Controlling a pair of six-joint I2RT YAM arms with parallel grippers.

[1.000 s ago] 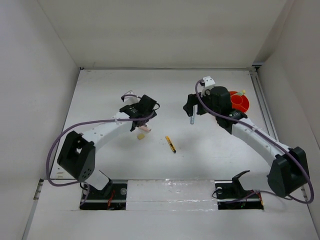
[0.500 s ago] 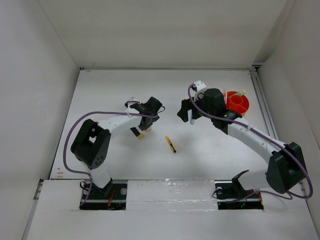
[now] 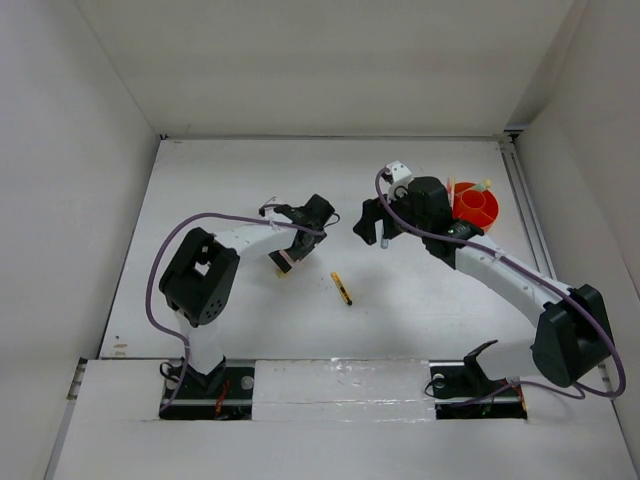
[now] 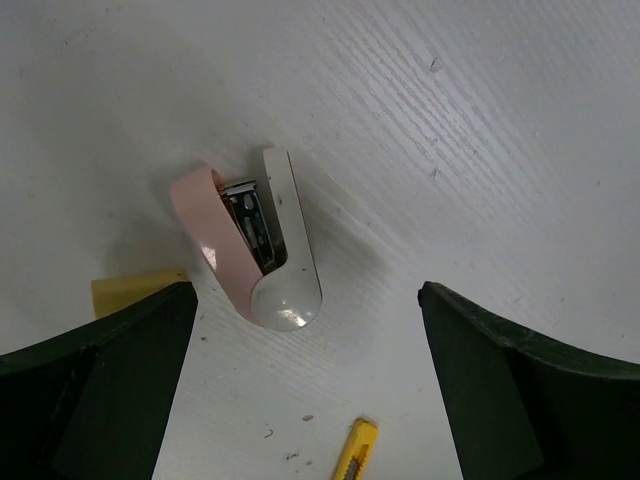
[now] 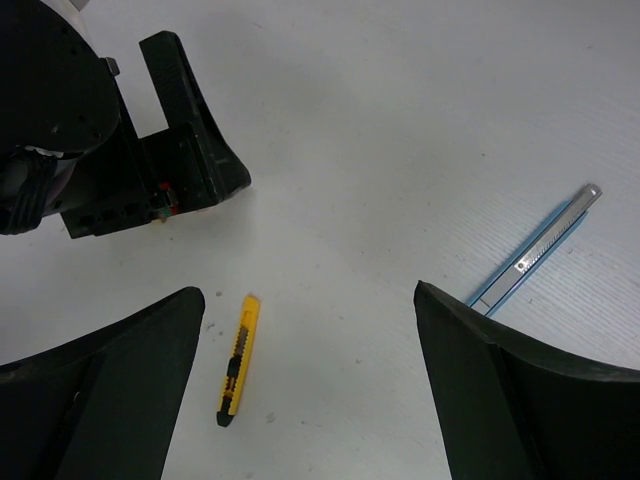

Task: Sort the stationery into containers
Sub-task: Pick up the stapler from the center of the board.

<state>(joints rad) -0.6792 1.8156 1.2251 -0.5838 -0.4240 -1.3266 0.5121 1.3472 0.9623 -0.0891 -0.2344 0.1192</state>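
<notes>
The orange pot (image 3: 478, 205) stands at the back right, with a pale marker tip (image 3: 487, 185) poking out of it. A short yellow-black box cutter lies mid-table. Under my left arm lie a pink and white stapler-like piece (image 4: 255, 250) and a tan eraser (image 4: 135, 292) (image 3: 283, 270). My left gripper (image 3: 320, 212) (image 4: 305, 292) hangs open just above that pink piece, holding nothing. My right gripper (image 3: 370, 222) (image 5: 308, 292) is open and empty, left of the pot. A grey-blue box cutter (image 5: 535, 250) (image 3: 383, 239) lies beside it.
White walls close the table on three sides, and a rail (image 3: 525, 215) runs along the right edge just beyond the pot. The two grippers stand close together near the table's middle. My left gripper's black body (image 5: 150, 150) shows in the right wrist view.
My left gripper has swung right, toward the middle, and its arm has folded in closer. My right gripper has moved left, away from the pot. Nothing on the table has moved.
</notes>
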